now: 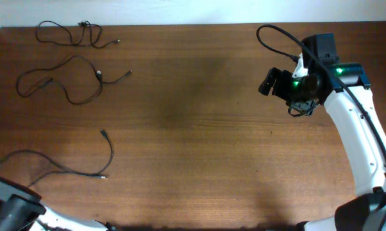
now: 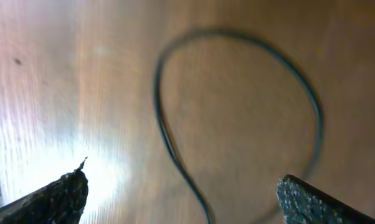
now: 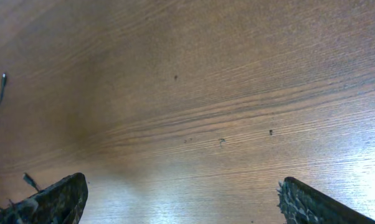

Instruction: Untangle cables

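The two dark, rough-faced fingers (image 2: 66,193) of the left end effector (image 2: 184,196) stand wide apart with nothing between them. Under the gap a loop of thin black cable (image 2: 159,118) lies flat on the wood, blurred; it looks free of both fingers. This is probably the front cable (image 1: 110,154), which trails in loose waves beside the front left corner of the table (image 1: 199,128).

The right end effector (image 3: 184,196) is also fully open and empty. It hangs over bare wood towards the right edge, well apart from all the cables. Only two plug ends and bits of cable show at the left margin of its view.

The middle cable (image 1: 98,76) curls near the left edge, and the back cable (image 1: 84,27) lies in the back left corner. The three look separate from one another.

Such cords are likely light, limp and smooth. They would sag from any grip, drag along the wood and could slip out of a loose pinch. A hold on the cord just behind a plug seems best, or otherwise on a raised bend. The plugs are small and might snag.
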Controlling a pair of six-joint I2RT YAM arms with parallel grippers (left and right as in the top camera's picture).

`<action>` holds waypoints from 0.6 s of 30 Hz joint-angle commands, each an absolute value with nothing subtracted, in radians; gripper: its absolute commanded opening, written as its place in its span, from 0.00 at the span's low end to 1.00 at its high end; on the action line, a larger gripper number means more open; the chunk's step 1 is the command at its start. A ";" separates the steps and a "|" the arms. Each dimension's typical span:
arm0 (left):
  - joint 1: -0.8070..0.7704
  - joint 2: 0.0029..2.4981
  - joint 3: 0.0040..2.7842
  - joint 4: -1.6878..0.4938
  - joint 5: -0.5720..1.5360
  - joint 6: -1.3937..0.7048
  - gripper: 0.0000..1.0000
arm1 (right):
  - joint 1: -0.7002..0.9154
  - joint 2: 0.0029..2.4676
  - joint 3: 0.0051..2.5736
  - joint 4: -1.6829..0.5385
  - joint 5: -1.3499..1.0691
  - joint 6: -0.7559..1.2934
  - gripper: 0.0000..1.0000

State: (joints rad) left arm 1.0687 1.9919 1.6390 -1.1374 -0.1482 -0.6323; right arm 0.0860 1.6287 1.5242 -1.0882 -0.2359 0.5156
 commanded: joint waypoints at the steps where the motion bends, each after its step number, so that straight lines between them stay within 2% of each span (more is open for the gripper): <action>1: 1.122 1.968 1.543 -1.079 -0.208 -0.689 0.99 | 0.085 1.637 1.539 -1.087 -0.235 0.508 0.99; 3: 1.127 1.969 1.472 -1.009 -0.207 -0.688 0.97 | 0.085 1.637 1.539 -1.086 -0.235 0.508 0.99; 5: 1.126 1.969 1.417 -0.955 -0.207 -0.685 0.88 | 0.085 1.637 1.539 -1.086 -0.236 0.508 0.98; 12: 1.124 1.971 1.317 -0.857 -0.278 -0.684 0.84 | 0.085 1.637 1.539 -1.086 -0.236 0.509 0.99; 14: 1.124 1.971 1.291 -0.823 -0.262 -0.684 0.76 | 0.085 1.637 1.539 -1.090 -0.236 0.508 0.98; 15: 1.124 1.971 1.285 -0.813 -0.256 -0.685 0.67 | 0.086 1.637 1.539 -1.093 -0.236 0.508 0.99; 18: 1.124 1.971 1.281 -0.785 -0.251 -0.684 0.50 | 0.086 1.637 1.539 -1.093 -0.236 0.509 0.98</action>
State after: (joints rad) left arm 1.1252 1.9877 1.2900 -0.8017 -0.2440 -0.6769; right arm 0.0860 1.6337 1.5242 -1.0924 -0.2363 0.5159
